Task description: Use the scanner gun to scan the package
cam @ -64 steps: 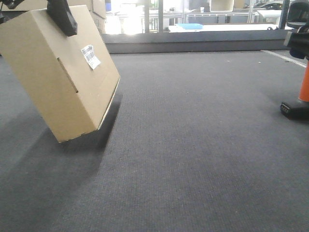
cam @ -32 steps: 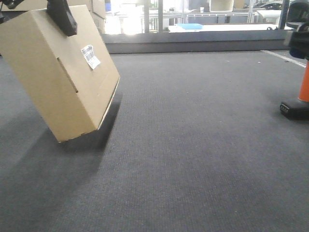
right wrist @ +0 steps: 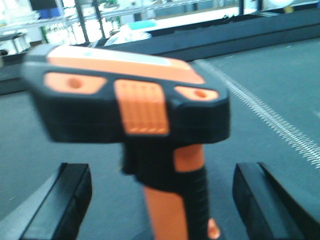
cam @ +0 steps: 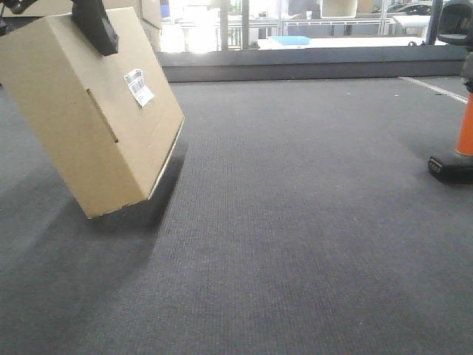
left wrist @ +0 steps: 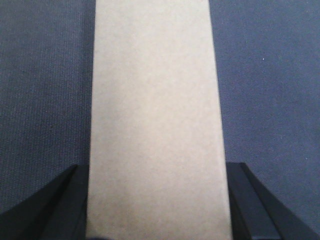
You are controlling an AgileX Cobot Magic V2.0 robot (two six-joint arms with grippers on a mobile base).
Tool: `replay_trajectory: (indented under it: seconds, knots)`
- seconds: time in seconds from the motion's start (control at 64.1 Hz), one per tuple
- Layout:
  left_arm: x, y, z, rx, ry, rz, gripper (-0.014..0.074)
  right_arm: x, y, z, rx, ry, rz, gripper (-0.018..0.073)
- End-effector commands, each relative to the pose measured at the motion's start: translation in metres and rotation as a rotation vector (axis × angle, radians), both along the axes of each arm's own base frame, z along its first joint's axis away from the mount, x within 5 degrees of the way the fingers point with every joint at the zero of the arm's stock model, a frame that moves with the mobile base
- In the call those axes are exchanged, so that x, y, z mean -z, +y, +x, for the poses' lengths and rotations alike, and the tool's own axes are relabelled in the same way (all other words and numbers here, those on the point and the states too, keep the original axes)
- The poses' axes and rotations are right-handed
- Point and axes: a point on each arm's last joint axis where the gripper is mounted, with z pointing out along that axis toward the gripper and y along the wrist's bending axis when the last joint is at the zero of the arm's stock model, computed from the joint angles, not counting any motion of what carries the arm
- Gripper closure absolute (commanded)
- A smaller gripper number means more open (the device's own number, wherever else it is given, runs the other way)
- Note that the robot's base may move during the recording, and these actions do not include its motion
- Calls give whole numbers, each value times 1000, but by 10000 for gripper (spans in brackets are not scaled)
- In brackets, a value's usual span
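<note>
The package (left wrist: 155,120) was pinched between the left fingers (left wrist: 55,210). The left wrist view showed its narrow tan side filling the gap, with a black finger pressed against each long edge. From the front, one dark finger (cam: 94,26) came down over the top edge of the package (cam: 92,111), and the rest of that arm was out of frame above. The box hung tilted, its broad face with the white label (cam: 138,86) and the thin slit (cam: 103,115) angled up and to the right. Its lowest corner was right down at the grey tabletop (cam: 295,222), though whether it touched couldn't be told.

Well apart from it, at the right edge, the scanner gun (cam: 465,133) stood upright on its black foot. In the right wrist view the right fingers (right wrist: 65,200) were spread wide on either side of the orange handle of the scanner gun (right wrist: 135,110), with visible gaps on both sides, gripping nothing. That wrist sat level behind the scanner's black head, looking at its back.
</note>
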Motion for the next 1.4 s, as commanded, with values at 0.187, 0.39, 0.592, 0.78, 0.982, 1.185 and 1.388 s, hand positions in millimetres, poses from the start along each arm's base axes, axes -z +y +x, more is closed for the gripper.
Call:
replay_trajectory:
  seconds: [0.187, 0.39, 0.592, 0.78, 0.982, 1.185, 1.388]
  knots:
    - [-6, 7, -5, 29, -16, 90, 707, -21, 14, -24, -217, 76, -10, 216]
    - [-4, 11, -9, 92, 10, 194, 707, -42, 15, -45, -286, 49, -61, 610]
    - [-3, 24, -6, 85, 19, 277, 707, -59, 14, -70, -325, 4, -37, 728]
    - [0, 60, 2, 49, 67, 359, 707, -70, 13, -94, -366, -23, -22, 728]
    - [2, 100, 8, 35, 102, 345, 707, -82, 11, -112, -373, -120, -19, 728]
    - [1, 139, 7, -66, 105, 342, 707, -85, 10, -116, -373, -147, -19, 728]
    - [-1, 140, 3, -61, 59, 354, 707, -84, 10, -116, -374, -145, -19, 728]
